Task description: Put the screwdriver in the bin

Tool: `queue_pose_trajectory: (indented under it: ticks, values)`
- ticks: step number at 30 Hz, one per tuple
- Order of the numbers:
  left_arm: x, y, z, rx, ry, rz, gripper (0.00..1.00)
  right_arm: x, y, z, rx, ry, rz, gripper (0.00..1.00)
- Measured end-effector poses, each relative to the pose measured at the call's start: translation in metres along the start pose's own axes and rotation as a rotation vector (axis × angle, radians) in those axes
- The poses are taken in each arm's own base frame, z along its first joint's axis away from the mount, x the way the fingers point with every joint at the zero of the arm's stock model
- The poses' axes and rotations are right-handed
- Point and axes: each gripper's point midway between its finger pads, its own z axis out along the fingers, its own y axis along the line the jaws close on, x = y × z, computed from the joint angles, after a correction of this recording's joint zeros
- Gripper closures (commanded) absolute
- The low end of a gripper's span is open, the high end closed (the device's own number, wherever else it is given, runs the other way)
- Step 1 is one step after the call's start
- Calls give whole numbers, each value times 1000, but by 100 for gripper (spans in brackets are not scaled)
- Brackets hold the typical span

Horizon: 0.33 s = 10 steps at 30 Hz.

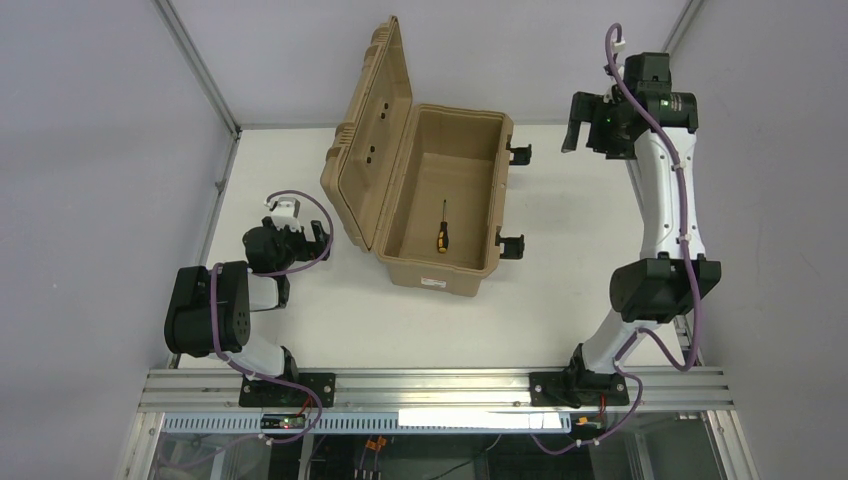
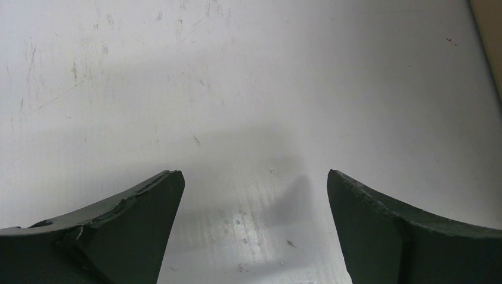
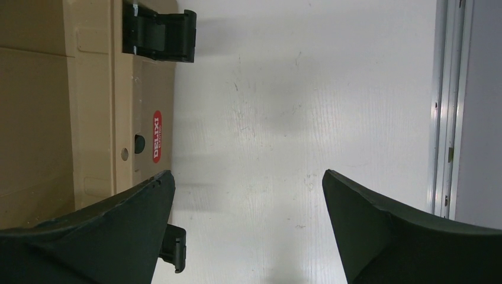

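The screwdriver [image 1: 441, 231] lies in the bin [image 1: 499, 185], toward its near end. The bin stands mid-table [image 1: 560, 295], lid [image 1: 368, 140] open leftward, between the left arm [image 1: 215, 310] and right arm [image 1: 660, 215].

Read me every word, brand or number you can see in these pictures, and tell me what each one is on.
"DELIXI": white letters on a red oval sticker on the bin, on its outer wall between the latches, right wrist view.
Smaller line beside it on that sticker: too blurred to read.
Small label on the bin's near wall, top view: too small to read.
Left wrist view: no text.
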Motion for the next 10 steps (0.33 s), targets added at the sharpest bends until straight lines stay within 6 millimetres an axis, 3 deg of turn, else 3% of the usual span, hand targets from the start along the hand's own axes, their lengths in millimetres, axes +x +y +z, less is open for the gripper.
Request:
queue_pose_trajectory:
  ticks: [10]
  values:
    - [0,0,0,0,0,0,1,-2,-2,1,-7,-8,2,1]
